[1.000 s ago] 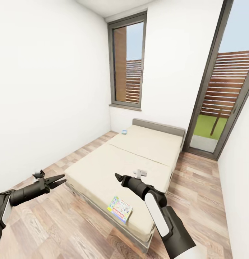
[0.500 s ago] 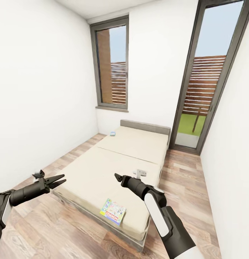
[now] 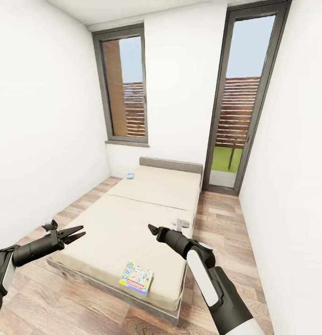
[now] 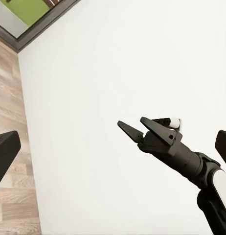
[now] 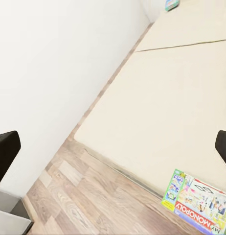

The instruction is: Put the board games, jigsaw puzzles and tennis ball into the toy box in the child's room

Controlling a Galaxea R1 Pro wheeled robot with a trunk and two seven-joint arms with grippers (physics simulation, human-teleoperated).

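your arms reach forward at waist height over the floor before the bed (image 3: pixel 133 214). left gripper (image 3: pixel 73 235) has its jaws parted, empty; right gripper (image 3: pixel 153 229) likewise spread, holding nothing. one board game (image 3: pixel 136 278) lies at the mattress's near edge, another (image 3: pixel 130 176) by the headboard.

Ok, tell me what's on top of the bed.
On the bed: a colourful board game near the foot edge, and a small blue box by the headboard corner. Its print is too small to read.
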